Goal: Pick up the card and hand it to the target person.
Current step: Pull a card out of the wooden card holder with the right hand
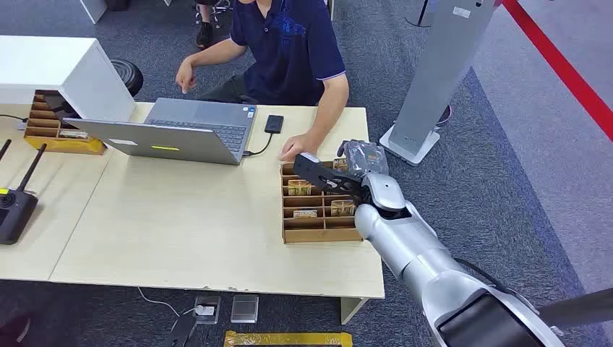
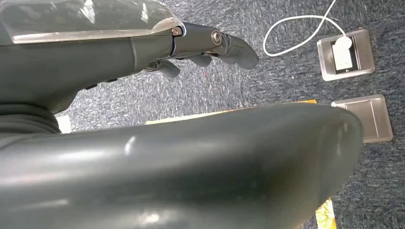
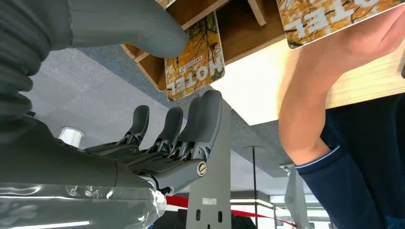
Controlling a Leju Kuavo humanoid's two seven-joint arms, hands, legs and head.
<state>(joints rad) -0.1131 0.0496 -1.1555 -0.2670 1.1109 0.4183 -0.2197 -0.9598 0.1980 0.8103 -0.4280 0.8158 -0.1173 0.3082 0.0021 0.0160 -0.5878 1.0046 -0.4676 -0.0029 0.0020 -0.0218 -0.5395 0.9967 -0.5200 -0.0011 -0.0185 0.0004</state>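
Layout around the compartment tray (image 1: 318,235) on the table (image 1: 181,238)

The tray sits at the table's right end. A laptop (image 1: 181,134) lies to its left and farther back, with a phone (image 1: 274,123) between them. Behind the tray sits a person (image 1: 289,43), one hand (image 1: 293,148) at its far edge. The right hand (image 1: 329,176) reaches over the tray, a card (image 3: 193,62) between its thumb and fingers. A radio handset (image 1: 14,210) lies far left.

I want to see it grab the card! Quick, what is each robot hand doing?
Left robot hand: holding nothing, fingers curled in, down by the floor.
Right robot hand: open around a card at the wooden organiser.
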